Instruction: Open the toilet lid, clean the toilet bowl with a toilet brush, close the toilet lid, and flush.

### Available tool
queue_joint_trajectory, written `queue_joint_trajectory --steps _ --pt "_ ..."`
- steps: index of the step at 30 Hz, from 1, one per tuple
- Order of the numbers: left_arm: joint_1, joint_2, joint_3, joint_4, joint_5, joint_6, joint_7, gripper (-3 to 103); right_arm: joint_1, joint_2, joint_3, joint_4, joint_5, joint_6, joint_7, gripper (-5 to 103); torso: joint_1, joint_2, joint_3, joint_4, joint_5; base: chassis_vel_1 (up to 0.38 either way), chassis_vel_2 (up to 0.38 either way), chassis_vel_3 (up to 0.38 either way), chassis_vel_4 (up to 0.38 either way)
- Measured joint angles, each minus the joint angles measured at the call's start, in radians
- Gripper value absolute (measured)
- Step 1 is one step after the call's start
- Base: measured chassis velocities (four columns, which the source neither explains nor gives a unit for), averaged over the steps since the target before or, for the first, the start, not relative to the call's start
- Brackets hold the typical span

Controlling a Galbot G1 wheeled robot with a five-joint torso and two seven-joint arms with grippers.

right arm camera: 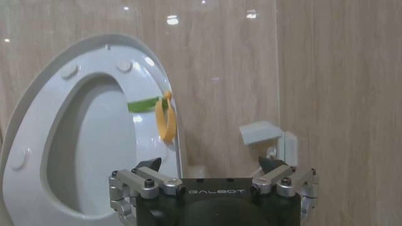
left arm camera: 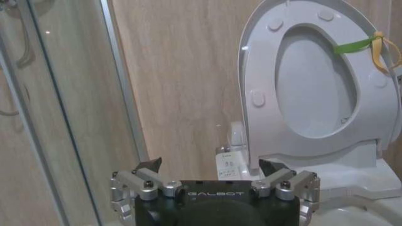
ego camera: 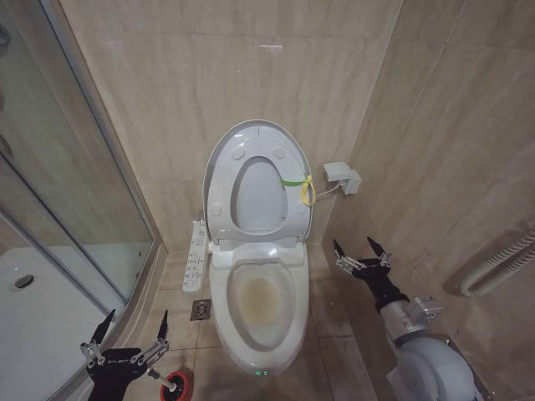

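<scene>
Head view: glossy white oval toilet lid point(ego camera: 257, 180) already up; stained white ceramic toilet bowl point(ego camera: 259, 302) exposed betw. both grippers. Left gripper point(ego camera: 132, 334) wide, empty, white-stick toilet brush point(ego camera: 170, 385) w/ red holder just beside it. Right gripper point(ego camera: 361, 248) wide, idle. Brush pickup is next, probably: needs left fingers round the stick.

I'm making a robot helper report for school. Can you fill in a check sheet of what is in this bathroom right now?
Surface: beige tiled floor, with a small square drain left of the toilet.
Job's things: toilet lid raised against the wall, seat up with it; toilet bowl open, yellowish-brown stain inside; toilet brush standing in its red holder on the floor.
Clutter: nothing seen.
Grippers: left gripper open, empty, hanging just above the brush; right gripper open, empty, to the bowl's right.
Cables: green and yellow band on the seat edge; white corrugated hose on the right wall.
Surroundings: glass shower enclosure, control panel, wall box.
</scene>
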Motion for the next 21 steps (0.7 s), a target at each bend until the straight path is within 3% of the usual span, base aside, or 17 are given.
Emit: queue_joint_trajectory --steps 21 --pt "0.000 0.000 0.000 0.000 0.000 0.000 0.000 100 0.147 -0.052 -0.008 -0.094 0.054 0.000 0.032 100 0.000 0.000 0.000 0.0000 0.0001 0.000 0.000 0.000 0.000"
